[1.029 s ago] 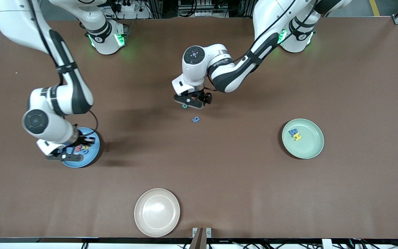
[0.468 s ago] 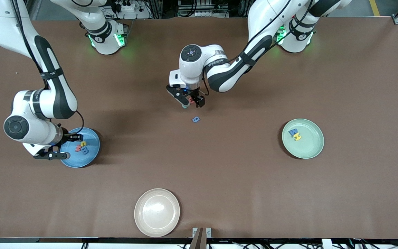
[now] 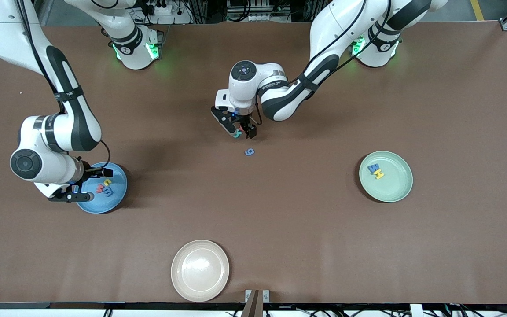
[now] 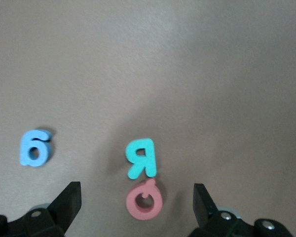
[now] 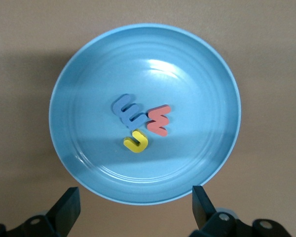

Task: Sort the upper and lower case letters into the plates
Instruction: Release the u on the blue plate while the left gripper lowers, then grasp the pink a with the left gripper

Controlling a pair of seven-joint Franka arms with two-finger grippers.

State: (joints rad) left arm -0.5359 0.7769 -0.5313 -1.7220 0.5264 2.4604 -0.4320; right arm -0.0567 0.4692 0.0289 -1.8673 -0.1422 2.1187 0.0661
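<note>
Left tool (image 3: 241,133) spread over teal letter (image 4: 142,157); right tool (image 3: 90,181) spread over blue plate (image 5: 79,158).

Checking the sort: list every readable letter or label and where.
"R": teal R, table.
"Q": red Q, table.
"g": blue g, table.
"H": yellow H, pale green plate.
"W" or "M": blue W, same plate.
"m": blue m, blue plate.
"w": red w, blue plate.
"c": yellow c, blue plate.
Left arm's lettering: too small.

Robot lab: two table-mounted arms (image 3: 60,127)
</note>
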